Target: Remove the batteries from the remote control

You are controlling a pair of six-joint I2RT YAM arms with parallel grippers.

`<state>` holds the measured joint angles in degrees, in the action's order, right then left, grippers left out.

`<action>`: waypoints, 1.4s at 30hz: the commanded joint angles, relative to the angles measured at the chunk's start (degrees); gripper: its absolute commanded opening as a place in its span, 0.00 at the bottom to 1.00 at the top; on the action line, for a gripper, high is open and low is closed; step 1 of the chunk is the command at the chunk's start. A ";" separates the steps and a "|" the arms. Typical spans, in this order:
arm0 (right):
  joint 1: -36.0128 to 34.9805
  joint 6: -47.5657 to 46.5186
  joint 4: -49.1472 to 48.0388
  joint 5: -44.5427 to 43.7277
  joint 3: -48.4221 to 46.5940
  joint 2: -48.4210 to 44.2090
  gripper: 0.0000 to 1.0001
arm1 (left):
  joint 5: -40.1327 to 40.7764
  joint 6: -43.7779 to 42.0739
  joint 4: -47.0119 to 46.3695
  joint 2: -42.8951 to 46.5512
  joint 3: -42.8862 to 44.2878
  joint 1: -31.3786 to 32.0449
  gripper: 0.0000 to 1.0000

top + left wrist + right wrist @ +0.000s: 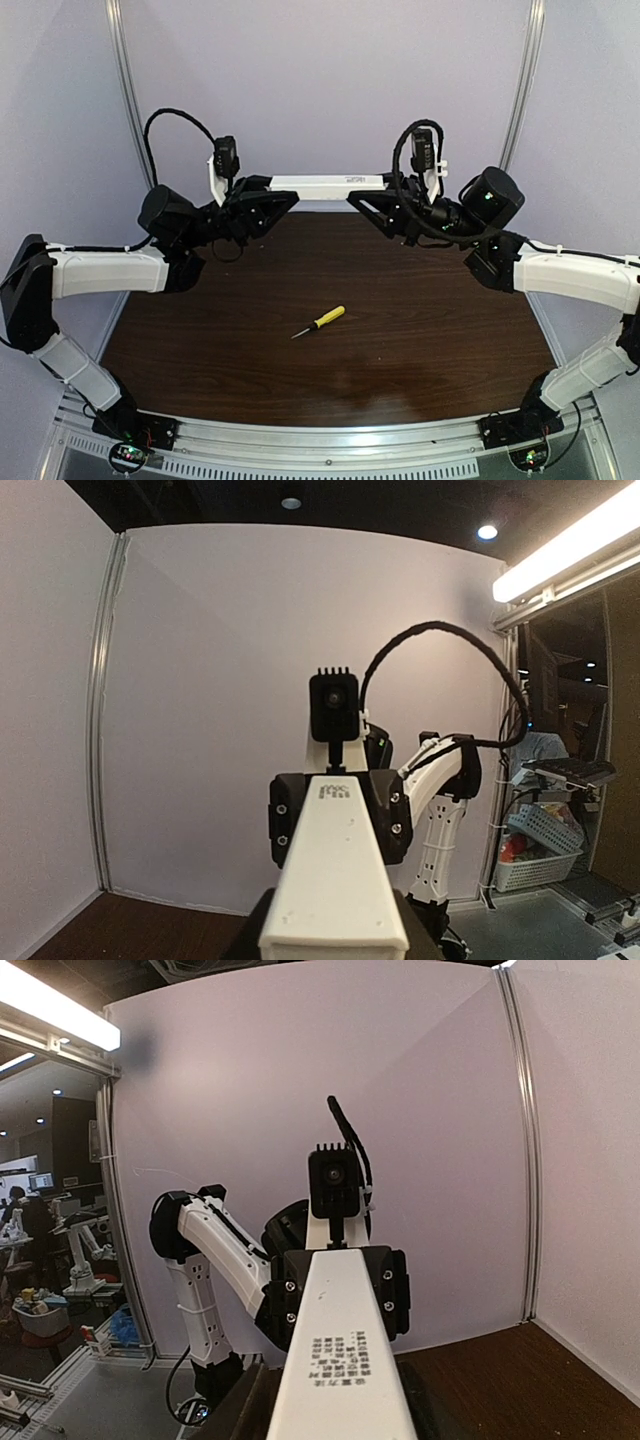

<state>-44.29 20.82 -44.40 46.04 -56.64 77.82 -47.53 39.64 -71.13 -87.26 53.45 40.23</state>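
Observation:
The remote control (325, 186) is a slim white bar held level in the air above the table's far edge. My left gripper (272, 192) is shut on its left end and my right gripper (374, 198) is shut on its right end. In the left wrist view the remote (335, 880) runs away from the camera to the right gripper's black jaws. In the right wrist view the remote (340, 1360) shows small dark printed text on its upper face. The batteries are hidden.
A yellow-handled screwdriver (320, 322) lies near the middle of the dark brown table (420, 340). White walls stand close behind the arms. A metal rail (330, 445) runs along the near edge.

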 commanded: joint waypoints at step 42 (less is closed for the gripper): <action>-0.53 -6.85 11.43 -1.94 1.64 -2.46 0.00 | 7.79 -20.51 33.09 16.64 -7.01 -0.15 0.79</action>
<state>-44.40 17.06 -37.26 45.04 -55.83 77.84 -43.35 26.48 -49.58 -74.24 47.27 40.23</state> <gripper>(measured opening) 0.311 0.781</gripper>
